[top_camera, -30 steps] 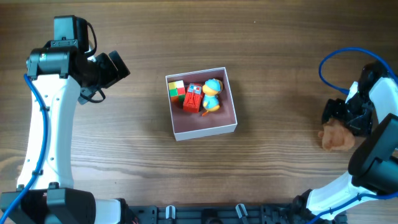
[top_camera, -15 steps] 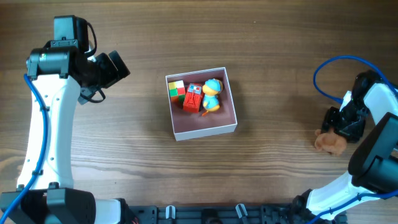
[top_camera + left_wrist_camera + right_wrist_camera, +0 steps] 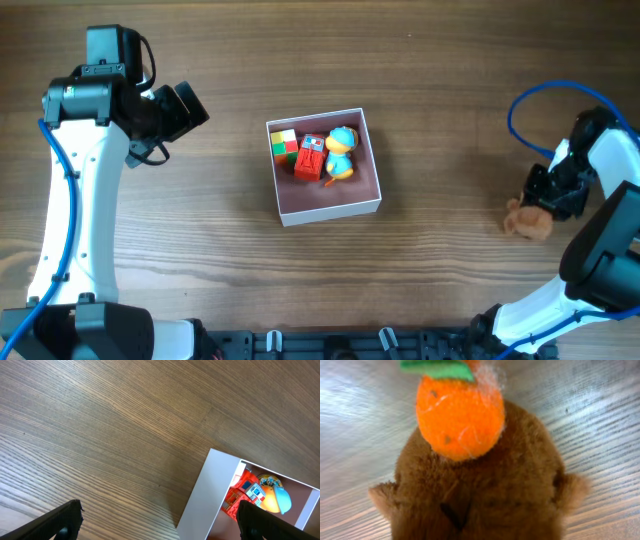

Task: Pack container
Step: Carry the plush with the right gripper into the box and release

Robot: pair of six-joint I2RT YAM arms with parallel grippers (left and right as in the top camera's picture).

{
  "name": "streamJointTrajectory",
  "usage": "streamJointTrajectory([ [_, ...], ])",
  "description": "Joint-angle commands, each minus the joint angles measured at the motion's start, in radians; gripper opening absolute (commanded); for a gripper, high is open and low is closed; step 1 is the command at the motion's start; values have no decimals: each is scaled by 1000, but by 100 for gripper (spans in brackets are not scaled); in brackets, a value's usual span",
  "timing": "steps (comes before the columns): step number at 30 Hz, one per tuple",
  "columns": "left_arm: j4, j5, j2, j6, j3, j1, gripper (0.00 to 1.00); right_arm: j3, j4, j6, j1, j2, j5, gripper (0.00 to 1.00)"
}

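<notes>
My right gripper (image 3: 548, 195) sits on the brown plush toy (image 3: 527, 222), well apart from the container (image 3: 335, 213). It is closed on the toy. Left gripper (image 3: 162, 522) stands wide open.

No legible text, labels, brand marks or numbers in any view; toy prints too small to read.

Brown wood-grain table (image 3: 450, 80), fine parallel streaks across it.
</notes>
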Motion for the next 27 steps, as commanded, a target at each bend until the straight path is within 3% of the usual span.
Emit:
streamJointTrajectory([
  [1,-3,15,-3,19,3,6,100,120,-29,-12,79,-79,-108,4],
  [6,-3,15,-3,19,3,6,100,256,-46,-135,311,-227,-195,6],
  [16,-3,15,-3,19,3,6,100,406,-55,-625,899,-290,-157,4],
  [21,-3,15,-3,19,3,6,100,404,-60,-739,1046,-202,-161,4],
  [27,-3,15,-3,19,3,6,100,404,-51,-747,1118,-32,-161,4],
])
